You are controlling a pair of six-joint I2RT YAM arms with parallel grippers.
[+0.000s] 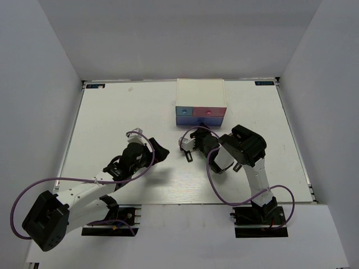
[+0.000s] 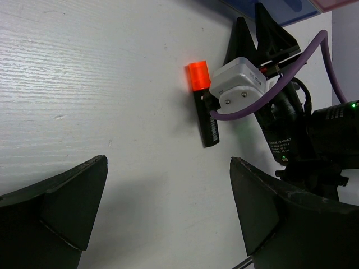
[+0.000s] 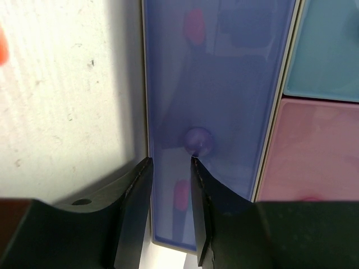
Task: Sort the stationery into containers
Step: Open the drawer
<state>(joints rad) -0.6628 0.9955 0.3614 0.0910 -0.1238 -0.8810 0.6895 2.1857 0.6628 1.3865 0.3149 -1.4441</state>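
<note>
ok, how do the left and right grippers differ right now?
The left gripper is spread wide; the right gripper shows only a narrow gap. The left one hangs over the table, short of the orange-capped highlighter; the right one sits at the blue-purple drawer, tips just short of its knob. Shared: both hold nothing.

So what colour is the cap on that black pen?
The cap is orange, clearest in left wrist view.
</note>
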